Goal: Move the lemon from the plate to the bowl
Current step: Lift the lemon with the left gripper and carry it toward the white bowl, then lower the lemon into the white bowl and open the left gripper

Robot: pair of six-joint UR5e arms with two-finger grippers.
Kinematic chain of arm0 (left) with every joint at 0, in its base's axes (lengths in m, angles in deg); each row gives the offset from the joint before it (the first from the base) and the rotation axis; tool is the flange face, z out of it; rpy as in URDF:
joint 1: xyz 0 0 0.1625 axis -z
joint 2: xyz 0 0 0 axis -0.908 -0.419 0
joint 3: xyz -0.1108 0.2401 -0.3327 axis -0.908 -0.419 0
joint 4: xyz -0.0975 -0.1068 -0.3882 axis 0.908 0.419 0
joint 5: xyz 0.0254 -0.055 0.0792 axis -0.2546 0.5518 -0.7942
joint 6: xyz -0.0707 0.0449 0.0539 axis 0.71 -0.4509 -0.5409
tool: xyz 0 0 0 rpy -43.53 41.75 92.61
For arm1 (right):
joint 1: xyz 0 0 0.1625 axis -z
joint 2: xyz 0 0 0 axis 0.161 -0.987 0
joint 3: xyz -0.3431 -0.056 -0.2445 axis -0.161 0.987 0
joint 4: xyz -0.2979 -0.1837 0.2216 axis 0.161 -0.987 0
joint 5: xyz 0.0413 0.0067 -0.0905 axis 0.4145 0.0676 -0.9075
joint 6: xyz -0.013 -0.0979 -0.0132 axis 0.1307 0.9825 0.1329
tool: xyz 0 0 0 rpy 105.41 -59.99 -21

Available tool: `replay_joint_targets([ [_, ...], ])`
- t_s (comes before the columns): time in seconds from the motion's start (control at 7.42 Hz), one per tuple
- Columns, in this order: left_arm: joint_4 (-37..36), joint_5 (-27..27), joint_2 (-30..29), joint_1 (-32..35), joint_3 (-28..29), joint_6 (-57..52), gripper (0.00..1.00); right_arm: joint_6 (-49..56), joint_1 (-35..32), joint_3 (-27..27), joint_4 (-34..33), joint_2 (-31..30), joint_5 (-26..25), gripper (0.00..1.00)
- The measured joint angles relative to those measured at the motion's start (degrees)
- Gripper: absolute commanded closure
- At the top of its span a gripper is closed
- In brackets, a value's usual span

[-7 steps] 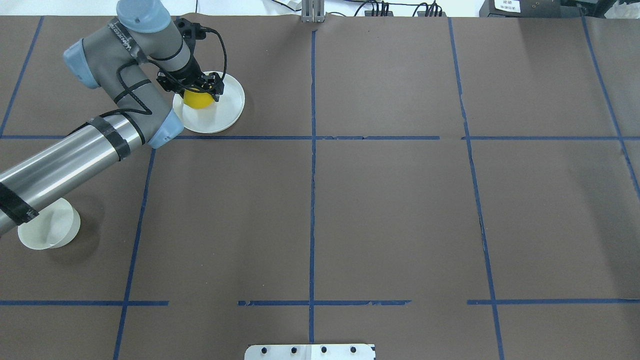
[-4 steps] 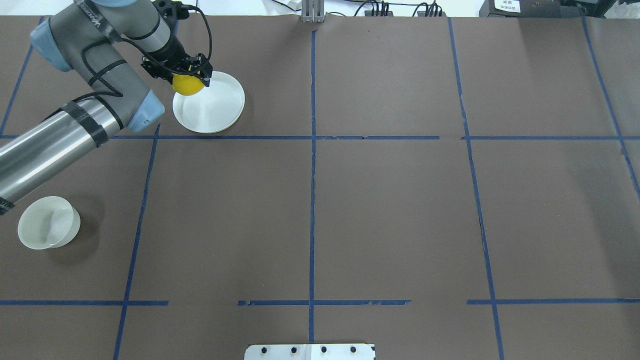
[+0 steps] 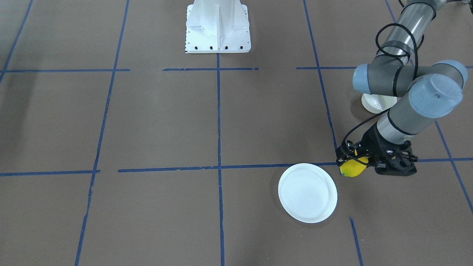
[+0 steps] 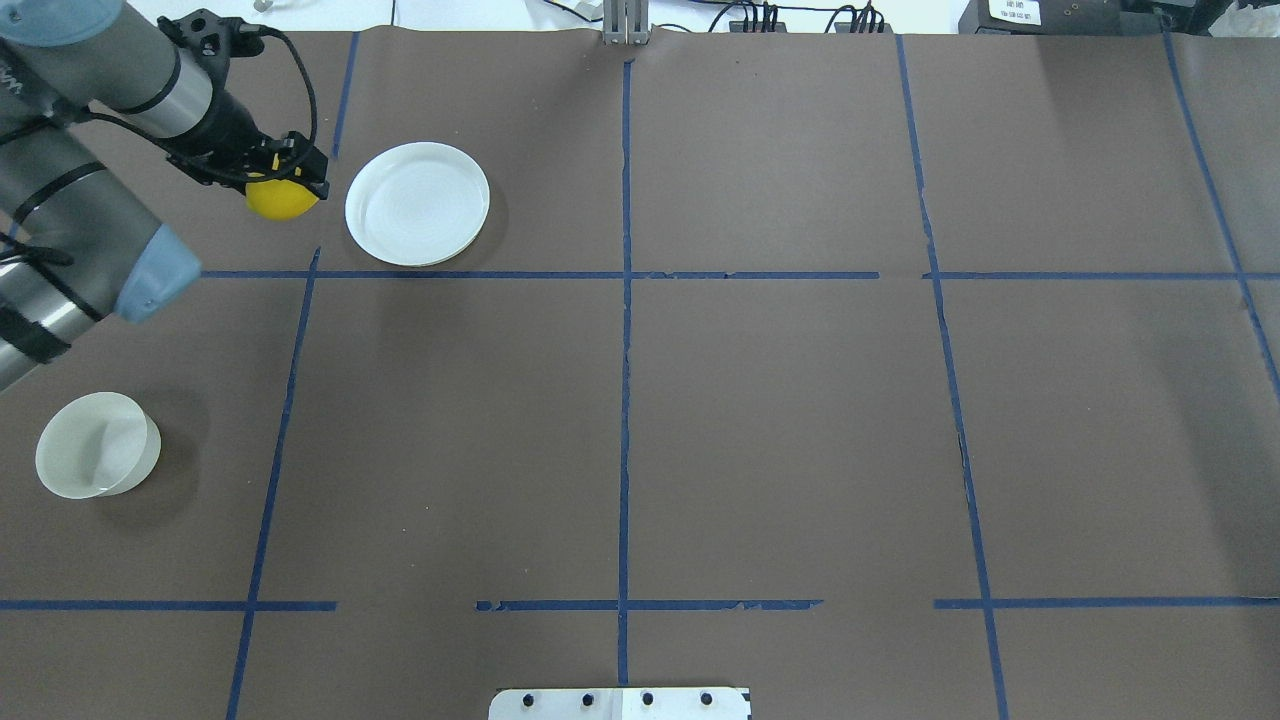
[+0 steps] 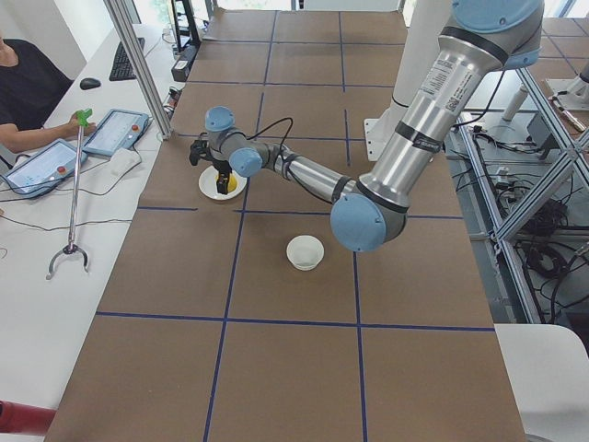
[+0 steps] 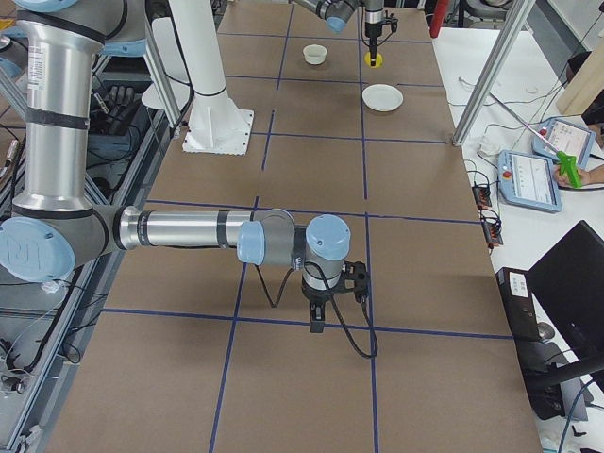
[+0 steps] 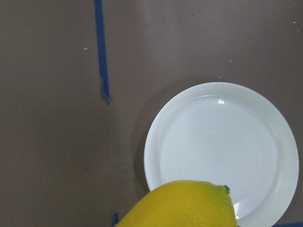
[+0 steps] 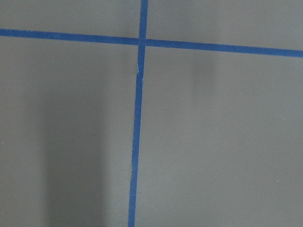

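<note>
You are watching the left gripper [image 4: 286, 182] carrying the lemon [image 4: 278, 200] up and off the plate [image 4: 417, 218], leftwards beyond its rim, leaving the plate bare.

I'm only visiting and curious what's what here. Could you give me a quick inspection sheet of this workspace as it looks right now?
Surface: brown table marked with blue tape lines.
Job's things: lemon held off the plate, beside its rim; plate bare; bowl empty, standing apart, nearer the robot.
Clutter: nothing seen.
Hands: left hand shut on the lemon; right hand over bare table, open or shut cannot be told.
Cables: black cable loops along the left wrist.
Surroundings: a person with tablets at a side bench.
</note>
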Motion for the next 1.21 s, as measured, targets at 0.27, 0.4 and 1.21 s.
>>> replay_joint_targets([
  [0.27,0.16,-0.72,14.07,0.11,-11.35,-2.52,1.0,0.0,0.0,0.0,0.0,0.0,0.0,0.0],
  [0.4,1.01,-2.24,21.37,0.05,-16.24,-3.02,1.0,0.0,0.0,0.0,0.0,0.0,0.0,0.0],
  [1.21,20.95,-7.19,41.54,-7.63,-21.01,7.82,0.99,0.0,0.0,0.0,0.0,0.0,0.0,0.0],
])
